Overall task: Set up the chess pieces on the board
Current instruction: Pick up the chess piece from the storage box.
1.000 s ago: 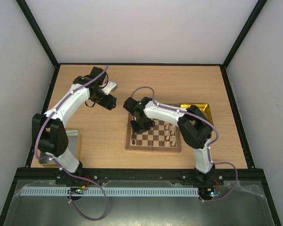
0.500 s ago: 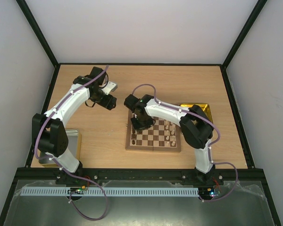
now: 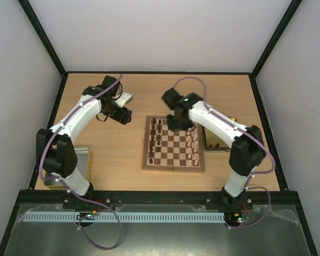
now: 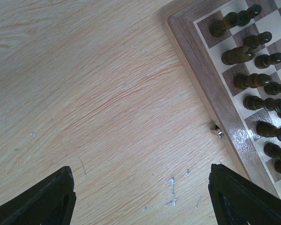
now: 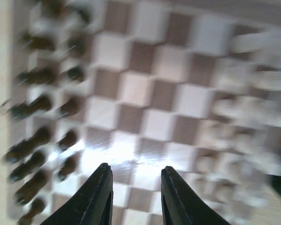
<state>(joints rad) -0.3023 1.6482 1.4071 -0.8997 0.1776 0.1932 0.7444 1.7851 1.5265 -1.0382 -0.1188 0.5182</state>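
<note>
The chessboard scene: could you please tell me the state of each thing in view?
board, lying flat on the table
dark pieces, upright in two files along its left side
pale pieces, ranged along its right side
left gripper, open and empty over bare table
right gripper, slightly open, empty, above the board
yellow tray, partly hidden, contents unclear

Dark chessmen (image 3: 156,140) left, pale chessmen (image 3: 192,144) right, on checkered board (image 3: 174,147)
</note>
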